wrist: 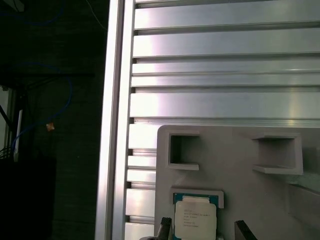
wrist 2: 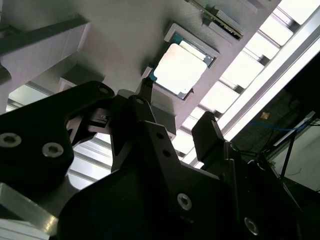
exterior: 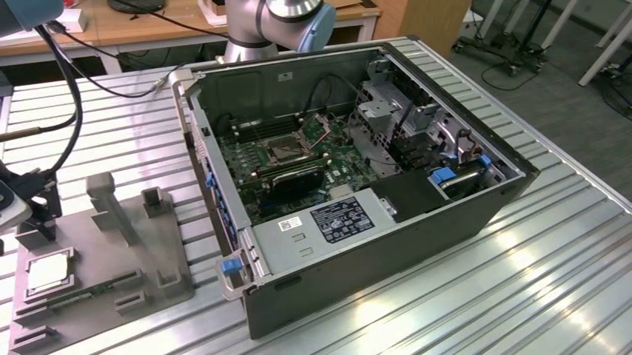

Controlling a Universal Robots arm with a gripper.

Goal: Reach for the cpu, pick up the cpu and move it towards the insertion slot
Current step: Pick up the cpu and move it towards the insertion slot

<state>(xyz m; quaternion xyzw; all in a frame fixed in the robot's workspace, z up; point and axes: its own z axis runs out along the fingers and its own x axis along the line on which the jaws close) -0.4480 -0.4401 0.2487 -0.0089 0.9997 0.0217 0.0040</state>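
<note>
The cpu (exterior: 49,274), a small pale square chip, lies flat in a pocket of the gray fixture plate (exterior: 118,255) at the exterior view's left. My gripper (exterior: 38,222) hangs just above the plate's far end, a short way from the chip. In both wrist views the cpu (wrist 2: 180,69) (wrist: 195,218) sits a little ahead of the gripper (wrist 2: 175,117), whose dark fingers (wrist 2: 146,102) stand open with nothing between them. The insertion slot (exterior: 283,151), a square socket with a metal frame, is on the green board inside the open computer case.
The open black computer case (exterior: 395,244) stands to the exterior view's right of the fixture. Upright gray posts (exterior: 109,200) rise from the plate, and a green memory stick (exterior: 84,292) lies next to the chip. The slatted aluminium table's edge (wrist: 116,125) runs close by. Black cables (exterior: 69,81) hang from the arm.
</note>
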